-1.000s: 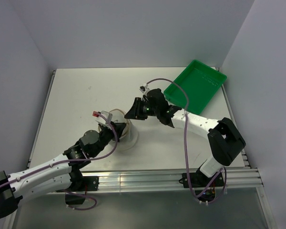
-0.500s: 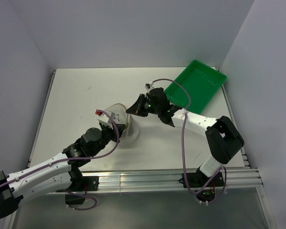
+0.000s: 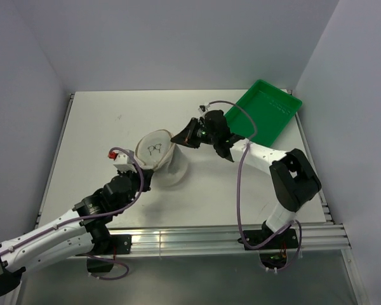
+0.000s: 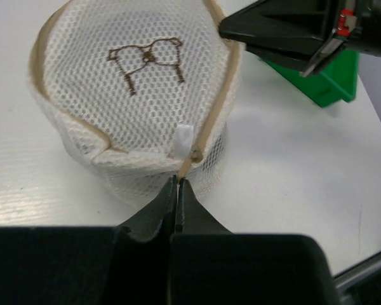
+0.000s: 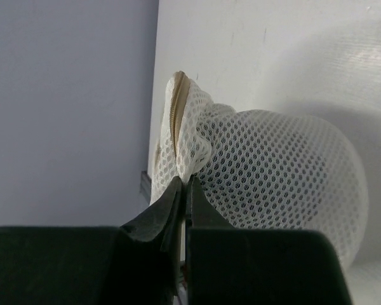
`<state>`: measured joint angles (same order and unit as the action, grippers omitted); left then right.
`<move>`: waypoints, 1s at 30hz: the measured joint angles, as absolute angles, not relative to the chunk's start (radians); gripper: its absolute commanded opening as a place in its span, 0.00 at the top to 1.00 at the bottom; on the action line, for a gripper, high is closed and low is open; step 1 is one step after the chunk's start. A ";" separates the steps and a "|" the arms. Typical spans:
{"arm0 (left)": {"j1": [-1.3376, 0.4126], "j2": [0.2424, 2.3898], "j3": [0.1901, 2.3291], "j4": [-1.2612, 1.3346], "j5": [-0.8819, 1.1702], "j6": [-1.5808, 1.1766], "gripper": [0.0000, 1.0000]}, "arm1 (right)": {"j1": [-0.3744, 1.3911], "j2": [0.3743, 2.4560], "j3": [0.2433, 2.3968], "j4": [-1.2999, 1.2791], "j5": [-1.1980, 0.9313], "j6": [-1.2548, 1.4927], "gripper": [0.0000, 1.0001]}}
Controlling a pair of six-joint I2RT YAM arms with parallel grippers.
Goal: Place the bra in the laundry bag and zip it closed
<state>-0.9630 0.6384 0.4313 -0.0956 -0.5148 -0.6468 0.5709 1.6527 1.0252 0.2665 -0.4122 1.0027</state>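
Note:
The laundry bag (image 3: 159,159) is a white mesh drum with tan rims and stands mid-table, its round top face with a brown stitched emblem turned up. My left gripper (image 3: 144,176) is shut on the tan zipper tab at the bag's near rim, seen in the left wrist view (image 4: 178,181) below the bag (image 4: 140,95). My right gripper (image 3: 176,138) is shut on a fold of mesh by the bag's far-right rim, seen in the right wrist view (image 5: 185,181) against the bag (image 5: 279,171). The bra is not visible in any view.
A green plastic tray (image 3: 260,117) lies at the back right, just behind the right arm, and shows in the left wrist view (image 4: 333,76). Grey walls close in the table at the back and on both sides.
The bag's round top has turned to face upward. My left gripper has drawn back toward the near left along the rim. My right gripper has shifted a little farther back with the mesh.

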 measured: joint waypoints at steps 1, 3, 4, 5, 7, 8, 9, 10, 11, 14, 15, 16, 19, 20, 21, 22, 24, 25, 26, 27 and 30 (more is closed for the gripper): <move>-0.965 0.633 0.431 -0.113 -0.545 -0.670 1.00 | 0.569 1.665 1.036 0.260 -0.426 0.993 1.00; -0.968 0.615 0.432 -0.164 -0.588 -0.683 1.00 | 0.556 1.690 1.063 0.253 -0.423 0.960 1.00; -0.970 0.607 0.432 -0.180 -0.605 -0.685 1.00 | 0.542 1.701 1.078 0.247 -0.421 0.943 1.00; -0.970 0.606 0.432 -0.182 -0.618 -0.684 1.00 | 0.522 1.711 1.094 0.242 -0.420 0.926 1.00; -0.971 0.620 0.434 -0.179 -0.641 -0.678 1.00 | 0.491 1.723 1.119 0.231 -0.419 0.892 1.00; -0.971 0.638 0.439 -0.180 -0.654 -0.675 1.00 | 0.478 1.725 1.132 0.216 -0.415 0.869 1.00; -0.971 0.657 0.445 -0.184 -0.669 -0.674 1.00 | 0.471 1.725 1.143 0.204 -0.409 0.850 1.00; -0.971 0.675 0.451 -0.186 -0.683 -0.670 1.00 | 0.466 1.725 1.156 0.194 -0.406 0.830 1.00; -0.971 0.683 0.451 -0.188 -0.691 -0.667 1.00 | 0.466 1.725 1.165 0.188 -0.407 0.814 1.00; -0.971 0.659 0.451 -0.184 -0.698 -0.653 1.00 | 0.474 1.725 1.179 0.172 -0.414 0.786 0.96; -0.971 0.641 0.451 -0.174 -0.697 -0.647 1.00 | 0.478 1.725 1.179 0.170 -0.414 0.781 0.93; -0.971 0.628 0.451 -0.164 -0.694 -0.641 1.00 | 0.482 1.725 1.178 0.168 -0.414 0.779 0.93; -0.971 0.606 0.467 -0.150 -0.684 -0.625 1.00 | 0.501 1.725 1.178 0.165 -0.434 0.776 0.94; -0.971 0.606 0.486 -0.149 -0.678 -0.618 1.00 | 0.508 1.725 1.177 0.169 -0.442 0.777 0.97; -0.972 0.607 0.507 -0.147 -0.672 -0.610 1.00 | 0.516 1.725 1.176 0.173 -0.451 0.780 0.98; -0.972 0.606 0.525 -0.144 -0.667 -0.603 1.00 | 0.524 1.725 1.176 0.175 -0.460 0.786 1.00; -0.972 0.599 0.569 -0.131 -0.659 -0.586 1.00 | 0.544 1.725 1.178 0.177 -0.482 0.794 1.00; -0.972 0.597 0.589 -0.129 -0.659 -0.580 1.00 | 0.556 1.725 1.182 0.178 -0.497 0.796 1.00; -0.972 0.595 0.609 -0.121 -0.655 -0.573 1.00 | 0.565 1.725 1.187 0.177 -0.506 0.801 1.00; -0.972 0.592 0.628 -0.117 -0.653 -0.567 0.98 | 0.579 1.725 1.198 0.178 -0.517 0.806 1.00; -0.972 0.582 0.664 -0.113 -0.651 -0.559 0.87 | 0.611 1.725 1.221 0.210 -0.543 0.828 1.00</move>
<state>-0.9722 0.5823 0.6640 -0.1131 -0.6514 -0.5591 0.6113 1.7252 1.2213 0.2100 -0.5434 0.8280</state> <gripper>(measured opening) 0.042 0.056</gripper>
